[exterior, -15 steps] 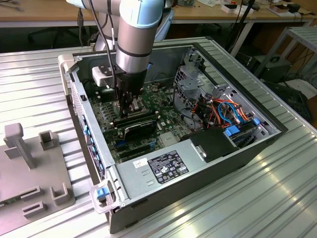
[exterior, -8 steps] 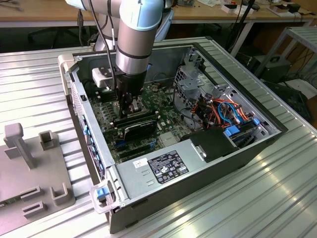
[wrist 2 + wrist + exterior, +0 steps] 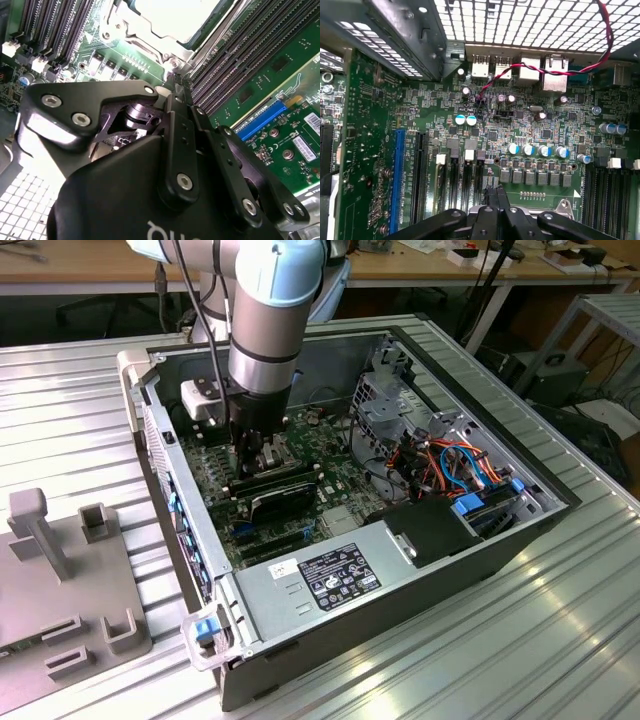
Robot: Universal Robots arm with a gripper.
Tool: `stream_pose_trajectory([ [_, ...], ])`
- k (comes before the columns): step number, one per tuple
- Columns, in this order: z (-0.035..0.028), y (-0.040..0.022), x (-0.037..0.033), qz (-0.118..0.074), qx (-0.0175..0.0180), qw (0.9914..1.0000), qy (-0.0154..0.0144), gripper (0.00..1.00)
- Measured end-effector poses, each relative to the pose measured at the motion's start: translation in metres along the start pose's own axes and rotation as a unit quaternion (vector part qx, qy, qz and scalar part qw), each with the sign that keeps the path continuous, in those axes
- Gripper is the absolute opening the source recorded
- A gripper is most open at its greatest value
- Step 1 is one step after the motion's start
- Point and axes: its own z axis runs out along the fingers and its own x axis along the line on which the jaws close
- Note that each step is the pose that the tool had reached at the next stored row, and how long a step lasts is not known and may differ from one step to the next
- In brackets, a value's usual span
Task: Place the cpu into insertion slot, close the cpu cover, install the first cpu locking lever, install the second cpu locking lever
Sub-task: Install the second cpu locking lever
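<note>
Ribbed metal tabletop (image 3: 560,640) carries an open computer case (image 3: 420,580), with wooden desks behind it. Inside the case lies the green motherboard (image 3: 520,120), and the arm (image 3: 268,330) reaches straight down into it.

In the second wrist view the cpu (image 3: 175,17) sits in the insertion slot (image 3: 131,44), its pale metal top showing through the window of the cpu cover (image 3: 150,42), which appears to lie flat around it. So the first two steps look done, and the work in hand seems to be one of the locking levers; which one cannot be told.

The gripper (image 3: 176,84) hangs just beside a corner of the slot, near the long black memory slots (image 3: 240,55). Its fingers are pressed together with nothing visibly between them.

By this reading, a lever step calls for a narrow, closed tip that pushes the thin lever down and sideways under its catch without touching the memory slots.
</note>
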Motion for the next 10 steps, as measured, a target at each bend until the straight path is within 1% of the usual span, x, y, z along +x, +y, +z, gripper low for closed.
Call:
stream_pose_trajectory([
  [5, 0.0021, -0.0001, -0.0011, -0.001, 0.0000, 1.00000, -0.0007, 0.11],
  [6, 0.0034, -0.0004, -0.0017, -0.001, 0.0006, 1.00000, -0.0021, 0.11],
  [10, 0.0044, -0.0003, -0.0016, -0.002, 0.0001, 1.00000, -0.0016, 0.11],
])
